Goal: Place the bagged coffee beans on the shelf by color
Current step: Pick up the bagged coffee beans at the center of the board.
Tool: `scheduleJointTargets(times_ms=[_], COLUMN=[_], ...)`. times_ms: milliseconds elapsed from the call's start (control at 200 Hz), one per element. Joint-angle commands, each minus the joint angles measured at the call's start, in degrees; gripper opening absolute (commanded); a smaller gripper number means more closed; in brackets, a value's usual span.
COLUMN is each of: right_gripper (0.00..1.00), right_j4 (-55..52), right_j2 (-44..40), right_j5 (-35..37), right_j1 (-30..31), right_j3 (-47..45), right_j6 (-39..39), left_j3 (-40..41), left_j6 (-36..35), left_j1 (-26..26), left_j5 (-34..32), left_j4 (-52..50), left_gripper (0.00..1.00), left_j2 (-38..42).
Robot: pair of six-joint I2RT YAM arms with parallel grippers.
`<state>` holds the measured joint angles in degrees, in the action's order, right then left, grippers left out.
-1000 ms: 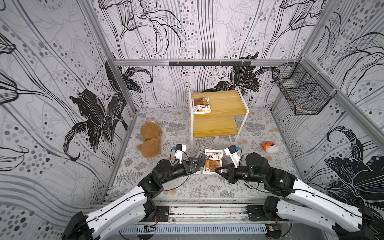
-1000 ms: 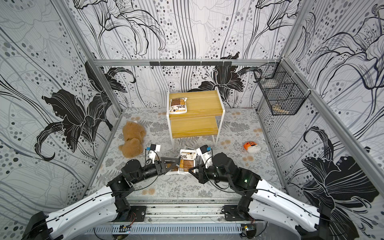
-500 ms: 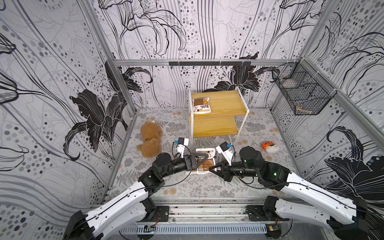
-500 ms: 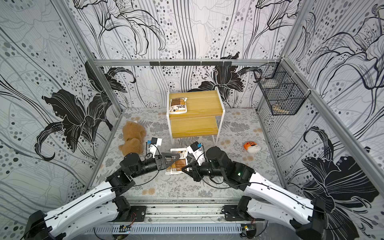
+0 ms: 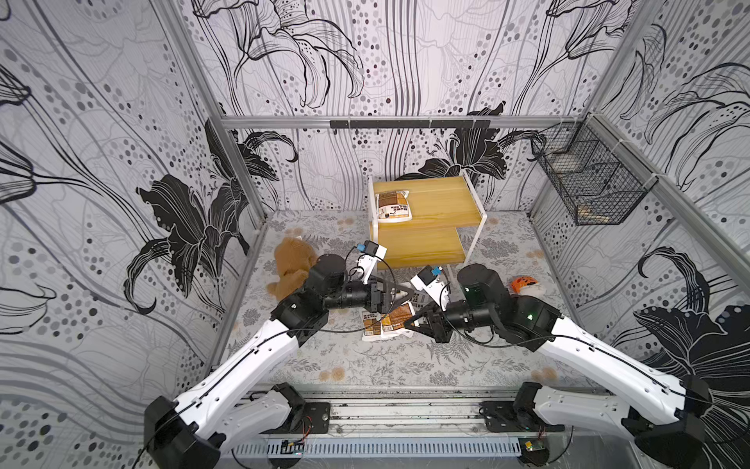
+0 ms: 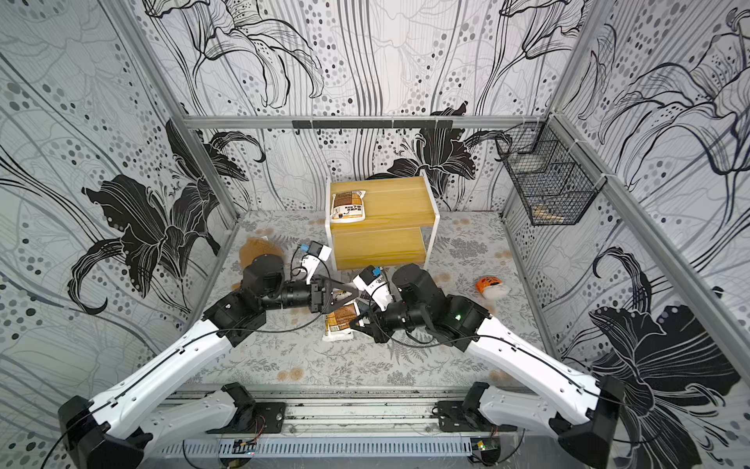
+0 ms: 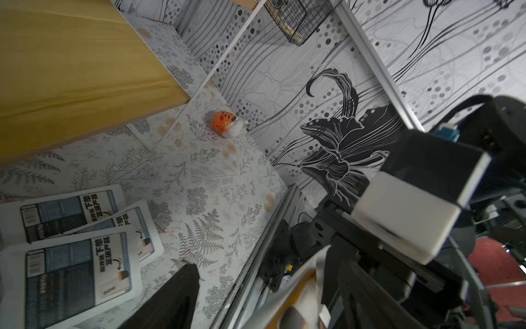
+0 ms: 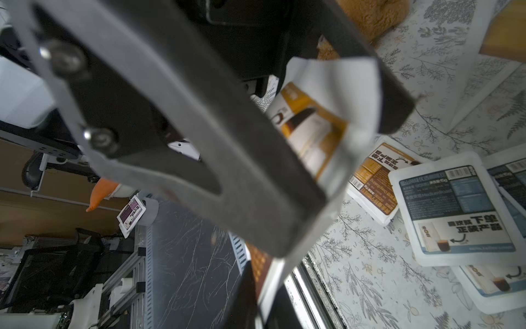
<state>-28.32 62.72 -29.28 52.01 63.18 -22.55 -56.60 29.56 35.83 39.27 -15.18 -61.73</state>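
The left arm [image 5: 247,361] and right arm [image 5: 608,365] have white shells, black joints and black bases, and a thin black cable [image 5: 324,331] runs along each. A green light [image 5: 529,316] glows on the right arm. White camera blocks [image 5: 373,255] (each with a blue plug) are fixed at the wrists. The left gripper [image 5: 407,294] and right gripper [image 5: 410,323] are black. A grey finger [image 8: 199,171] carries two silver screws [image 8: 99,138].

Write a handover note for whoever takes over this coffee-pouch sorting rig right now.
Right gripper: jaws shut on a brown-orange pouch, raised over the mat.
Left gripper: jaws open, close beside that pouch.
Done: a second brown-orange pouch lies on the shelf, top board.
Left: the held pouch, a third brown-orange pouch and three grey-blue pouches on the mat.
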Motion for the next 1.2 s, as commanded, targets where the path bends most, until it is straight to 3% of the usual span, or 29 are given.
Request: scheduleJointTargets(times_ms=[0,456,696,791,931,1076,1196], right_gripper=[0.10,0.10,0.09,0.09,0.09,0.09,0.13], right_j4=[-3.87,-5.49,-5.94,-5.96,-6.25,-6.25,-6.49], right_j2=[1.95,5.29,5.57,5.66,5.75,5.75,5.66], right_j5=[-2.69,-4.47,-4.95,-4.95,-4.90,-5.02,-4.42], right_j1=[-0.64,-0.86,-0.97,-0.94,-1.03,-1.03,-1.28], right_j3=[2.74,4.80,4.69,4.84,5.11,5.03,4.93], right_j6=[3.61,5.57,5.93,5.89,6.12,6.28,6.30], left_j3=[-3.91,-13.28,-14.92,-15.45,-15.75,-15.57,-15.65], left_j6=[-14.36,-24.92,-26.68,-26.90,-27.15,-26.97,-26.84], left_j1=[-0.31,-2.61,-4.53,-4.98,-5.20,-5.33,-5.48], left_j5=[1.00,-0.31,0.19,1.05,1.82,2.01,1.68], left_j4=[-12.91,-22.02,-23.32,-23.32,-23.93,-23.93,-23.93], left_gripper=[0.78,0.76,0.75,0.66,0.34,0.32,0.21], left_j2=[-2.48,-8.81,-9.00,-9.22,-9.96,-10.47,-10.46])
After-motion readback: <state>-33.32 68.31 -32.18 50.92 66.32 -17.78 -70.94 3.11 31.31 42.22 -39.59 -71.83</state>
